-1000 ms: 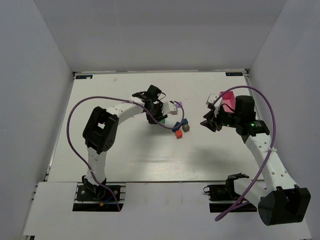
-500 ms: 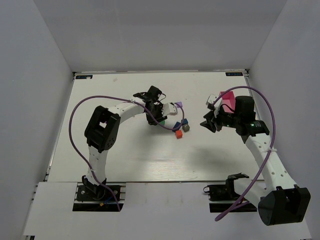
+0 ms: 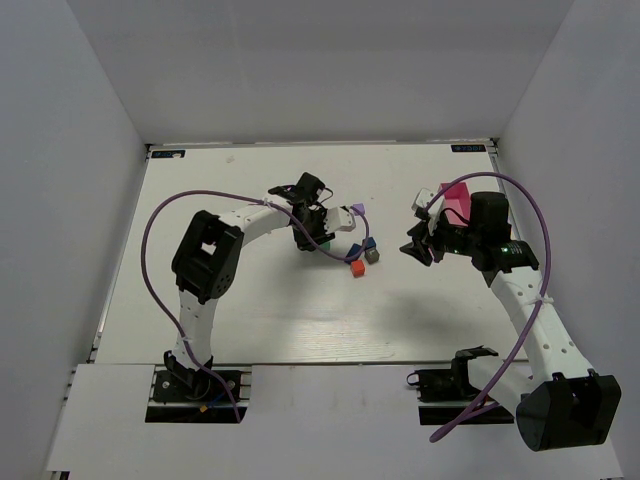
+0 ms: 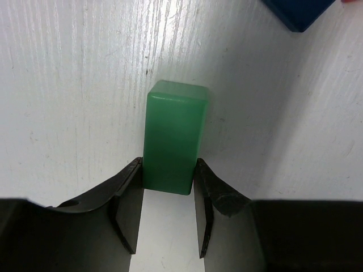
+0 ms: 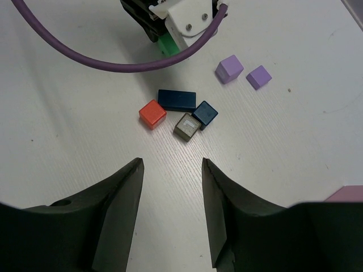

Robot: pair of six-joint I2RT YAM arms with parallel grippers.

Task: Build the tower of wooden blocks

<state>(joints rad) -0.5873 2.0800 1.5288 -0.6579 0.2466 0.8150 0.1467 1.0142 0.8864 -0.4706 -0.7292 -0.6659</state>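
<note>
Left end effector (image 4: 169,184): nearly closed, its two fingers pinching the near end of one green brick (image 4: 174,136) by its long sides. Most of the brick sticks out past the fingertips.
Green brick position: low over the white desk (image 3: 250,320), just left of the loose group. Whether it touches the desk cannot be told.
Loose group: a red-orange cube (image 5: 152,114), a dark blue brick (image 5: 177,100), a dark blue cube (image 5: 205,112) and a grey cube (image 5: 188,126) lie flat in the middle of the desk, touching or just beside one another.
Tower: not begun, as no block rests on another.
Lilac cubes: two, (image 5: 229,69) and (image 5: 258,76), near each other, behind the group.
Right end effector (image 5: 170,192): fingers apart and holding nothing, hovering right of the group.
Pink box (image 3: 458,197): far right, behind the right arm.
Risk, grip: the brick is held by one end only, so pressing it onto another block may pivot it or make it slip.
Risk, cable: the purple cable (image 5: 85,59) loops low by the left wrist and could sweep the group aside.
Risk, arms: both arms reaching for the group together could collide.
Count: green one, blue two, red-orange one, grey one, lilac two; seven blocks, one pink box.
</note>
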